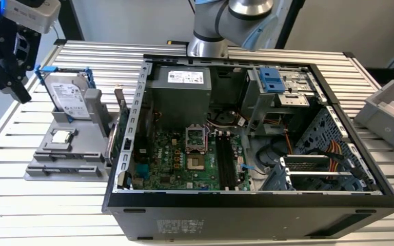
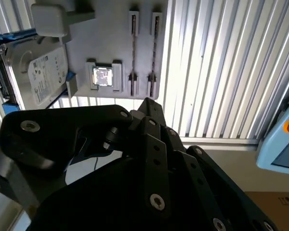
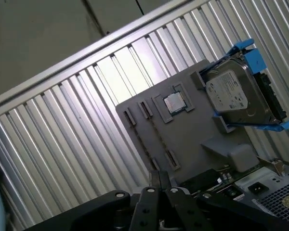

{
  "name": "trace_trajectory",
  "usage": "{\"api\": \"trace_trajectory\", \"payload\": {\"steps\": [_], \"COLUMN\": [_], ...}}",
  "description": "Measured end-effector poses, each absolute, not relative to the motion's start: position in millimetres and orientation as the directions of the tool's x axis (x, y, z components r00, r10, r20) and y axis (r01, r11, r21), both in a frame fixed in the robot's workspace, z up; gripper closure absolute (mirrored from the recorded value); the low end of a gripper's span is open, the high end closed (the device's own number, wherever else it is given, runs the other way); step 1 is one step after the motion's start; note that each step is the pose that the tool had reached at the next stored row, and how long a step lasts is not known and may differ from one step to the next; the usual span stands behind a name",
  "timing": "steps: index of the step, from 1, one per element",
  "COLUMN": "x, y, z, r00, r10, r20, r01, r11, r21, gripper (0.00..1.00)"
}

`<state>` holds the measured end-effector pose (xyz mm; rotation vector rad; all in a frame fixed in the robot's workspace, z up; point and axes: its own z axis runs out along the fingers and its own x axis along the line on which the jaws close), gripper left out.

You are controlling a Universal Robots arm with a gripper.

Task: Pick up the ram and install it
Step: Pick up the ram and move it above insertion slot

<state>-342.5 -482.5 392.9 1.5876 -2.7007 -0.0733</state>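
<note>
The hand (image 2: 147, 102) hovers over the grey tray (image 2: 111, 41) on the slatted counter (image 2: 221, 67), fingers pressed together, nothing pinched. The ram (image 2: 134, 50) stands on edge in a tray slot, just beside a square chip (image 2: 102, 76), outside the open computer case (image 1: 252, 154).

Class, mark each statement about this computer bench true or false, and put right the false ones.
1. The hard drive in its blue frame stands upright on the grey holder. True.
2. The computer case is closed up. False: its side is open and the motherboard shows.
3. The pincer is inside the case. False: it hangs outside the case, at the exterior view's left, near the hard drive.
4. A grey bin sits at the exterior view's right. True.
</note>
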Motion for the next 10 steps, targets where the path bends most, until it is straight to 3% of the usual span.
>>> {"api": "trace_trajectory", "payload": {"steps": [10], "x": [-342.6], "y": [-482.5], "z": [392.9], "r00": [-0.428], "r10": [-0.904], "r20": [-0.024], "r01": [-0.904], "r11": [0.427], "r21": [0.037], "gripper": [1.0]}}
